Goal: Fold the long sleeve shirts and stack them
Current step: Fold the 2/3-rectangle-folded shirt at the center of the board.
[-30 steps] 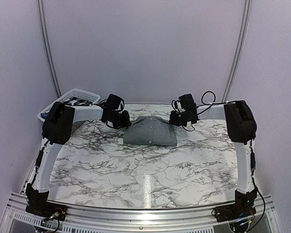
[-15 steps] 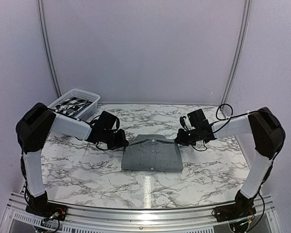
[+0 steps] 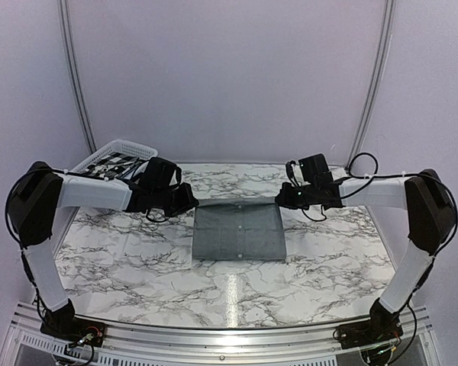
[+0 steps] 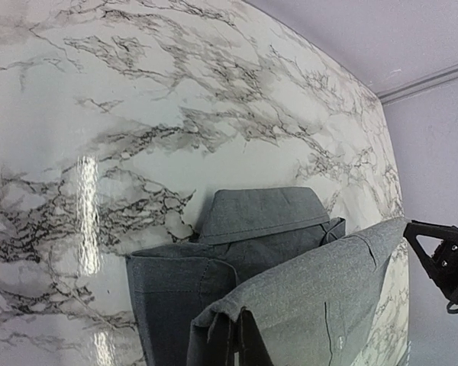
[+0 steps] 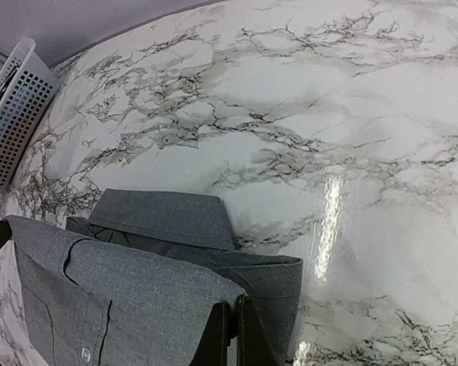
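Grey shirt (image 3: 238, 232): lies in the middle of the marble table (image 3: 130, 263), with one flap raised off the rest.
Left claw (image 3: 189, 200): pressed together, pinching the left corner of the raised flap.
Right claw (image 3: 284, 197): pressed together, pinching the right corner of the same flap.
Flap: its held edge runs straight and taut between the two claws, above the marble; a row of small pale buttons runs down its middle.
Collar (image 4: 263, 213): flat on the table beyond the raised edge and lower than it.
Basket (image 3: 99, 158): white and perforated, at the far left corner of the table, well apart from the shirt; its dark, striped contents are too small to tell.
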